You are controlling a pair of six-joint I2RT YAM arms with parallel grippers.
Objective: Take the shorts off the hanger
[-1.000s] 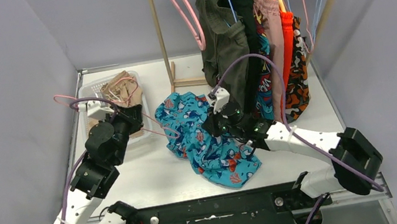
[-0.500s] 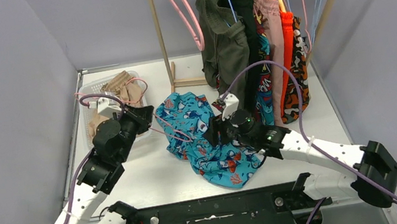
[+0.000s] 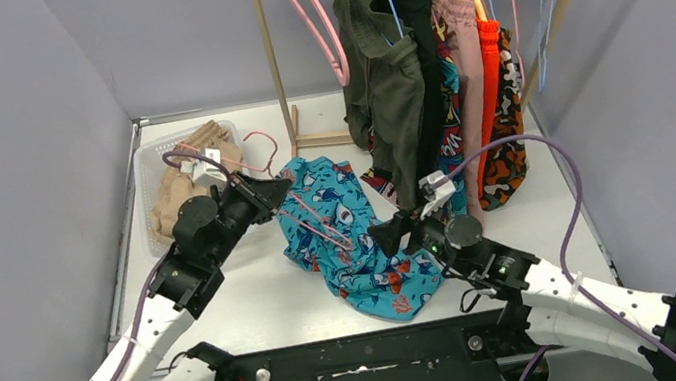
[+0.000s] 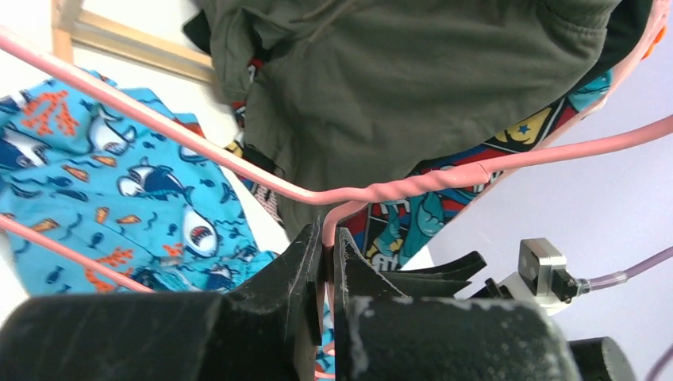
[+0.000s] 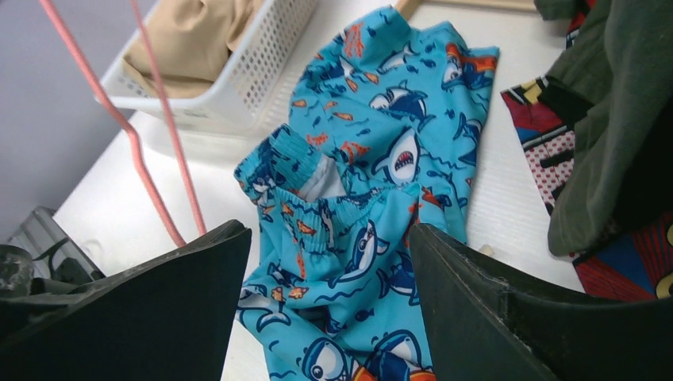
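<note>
teal shark-print shorts (image 3: 351,239), crumpled flat

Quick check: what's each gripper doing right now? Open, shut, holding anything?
Left gripper: shut on the pink hanger.
Right gripper: open, holding nothing, over the shark-print shorts.
</note>
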